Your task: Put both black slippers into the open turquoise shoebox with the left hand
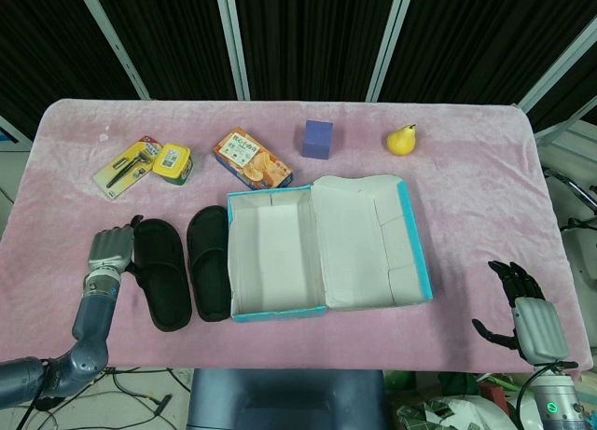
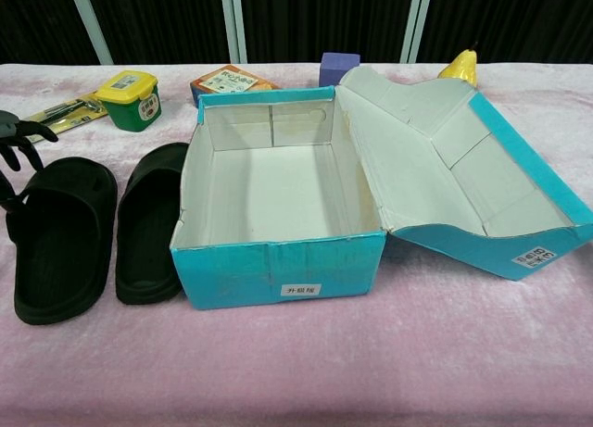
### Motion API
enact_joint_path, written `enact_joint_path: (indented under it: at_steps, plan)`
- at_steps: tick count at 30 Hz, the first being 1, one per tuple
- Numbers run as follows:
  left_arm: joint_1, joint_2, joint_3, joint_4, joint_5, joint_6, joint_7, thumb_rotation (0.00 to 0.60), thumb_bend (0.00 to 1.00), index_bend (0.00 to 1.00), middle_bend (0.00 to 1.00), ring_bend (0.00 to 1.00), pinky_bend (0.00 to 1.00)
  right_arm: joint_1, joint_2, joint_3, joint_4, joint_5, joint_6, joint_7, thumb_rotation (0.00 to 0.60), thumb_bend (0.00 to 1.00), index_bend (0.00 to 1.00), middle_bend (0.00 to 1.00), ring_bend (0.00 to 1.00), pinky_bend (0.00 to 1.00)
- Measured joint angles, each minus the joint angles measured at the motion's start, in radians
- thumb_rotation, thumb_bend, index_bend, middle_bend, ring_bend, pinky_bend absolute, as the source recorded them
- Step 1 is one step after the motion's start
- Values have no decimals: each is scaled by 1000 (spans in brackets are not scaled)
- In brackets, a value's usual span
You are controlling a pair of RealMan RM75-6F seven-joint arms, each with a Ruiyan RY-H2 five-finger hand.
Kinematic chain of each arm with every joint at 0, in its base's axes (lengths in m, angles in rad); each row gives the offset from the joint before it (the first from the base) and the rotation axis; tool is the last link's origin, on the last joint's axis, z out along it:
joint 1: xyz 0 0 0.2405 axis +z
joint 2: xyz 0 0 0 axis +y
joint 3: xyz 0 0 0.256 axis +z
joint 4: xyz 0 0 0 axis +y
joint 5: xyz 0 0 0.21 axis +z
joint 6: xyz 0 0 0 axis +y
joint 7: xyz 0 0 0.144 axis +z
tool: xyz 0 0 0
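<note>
Two black slippers (image 1: 185,270) lie side by side at centre-left, just left of the open turquoise shoebox (image 1: 276,253) — neither is inside yet, so you have the whole task ahead. Your left hand (image 1: 109,251) sits at the outer slipper's far-left edge, fingers curled down against it, though you can't tell if it grips. Your right hand (image 1: 522,309) idles at lower right, fingers spread, holding nothing — sensibly clear of the box.

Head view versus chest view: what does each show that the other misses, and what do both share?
Only the head view shows the right hand, open over the table's near right corner, and the whole left hand beside the outer black slipper. Only the chest view shows the shoebox's white front label. Both share the slippers, the turquoise shoebox, yellow-lidded tub, purple block and pear.
</note>
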Motion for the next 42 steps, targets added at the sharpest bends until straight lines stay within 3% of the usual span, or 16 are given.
enact_joint_path:
  at_steps: [4, 9, 18, 24, 28, 37, 42]
  plan:
    - [-17, -30, -1, 41, 13, -12, -7, 600, 0, 160, 285, 241, 305, -3, 2, 0, -2, 2, 3, 1, 600, 133, 127, 100, 0, 104]
    - [-30, -57, 0, 78, 42, -37, -31, 600, 89, 376, 453, 372, 471, -5, 2, -1, -3, 4, 4, 0, 600, 133, 127, 100, 0, 104]
    - [-2, -22, -1, 67, 159, -80, -166, 600, 108, 448, 534, 412, 518, -10, 6, -2, 0, 0, 14, 10, 600, 133, 127, 100, 0, 104]
    - [50, 44, -40, 38, 293, -156, -412, 600, 108, 451, 534, 412, 519, -13, 5, -4, 3, -6, 20, 14, 600, 133, 127, 100, 0, 103]
    - [90, 84, -84, 16, 422, -209, -640, 600, 107, 448, 528, 412, 519, -14, 6, -5, 1, -12, 24, 13, 600, 133, 127, 100, 0, 104]
    - [136, 78, -189, -6, 734, -243, -1163, 600, 105, 434, 519, 412, 527, -22, 13, -9, -4, -18, 37, 12, 600, 132, 127, 100, 0, 104]
    - [107, 52, -234, -3, 855, -249, -1267, 600, 104, 433, 518, 412, 527, -30, 18, -12, 1, -15, 43, 22, 600, 133, 126, 100, 0, 104]
